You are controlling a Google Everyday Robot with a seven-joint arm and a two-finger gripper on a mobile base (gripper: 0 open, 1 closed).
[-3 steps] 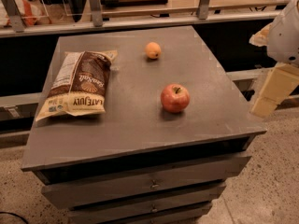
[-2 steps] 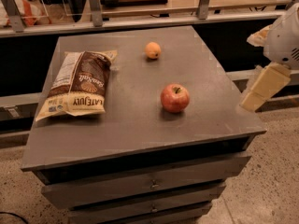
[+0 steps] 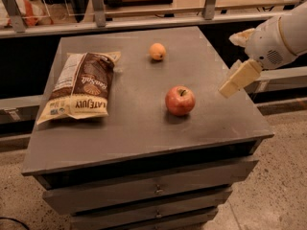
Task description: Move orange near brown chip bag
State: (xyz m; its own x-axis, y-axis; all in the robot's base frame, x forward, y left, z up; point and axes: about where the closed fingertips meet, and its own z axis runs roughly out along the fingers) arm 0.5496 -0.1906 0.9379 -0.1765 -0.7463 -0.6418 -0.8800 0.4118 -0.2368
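Observation:
The orange (image 3: 157,51) is small and round and lies at the far middle of the grey cabinet top (image 3: 144,123). The brown chip bag (image 3: 81,86) lies flat at the left, label end toward the far edge. A gap of bare top separates it from the orange. My gripper (image 3: 230,63) hangs over the right edge of the top, with its cream fingers (image 3: 240,78) spread and nothing between them. It is to the right of a red apple (image 3: 180,100) and well right and in front of the orange.
The red apple with a stem stands in the middle right of the top. The cabinet has drawers (image 3: 153,190) in front. A rail and glass panels (image 3: 144,18) run behind it. The floor (image 3: 278,186) lies to the right.
My gripper has moved left and a little toward the table, from beyond the right edge to over it. The orange, apple and bag have not moved.

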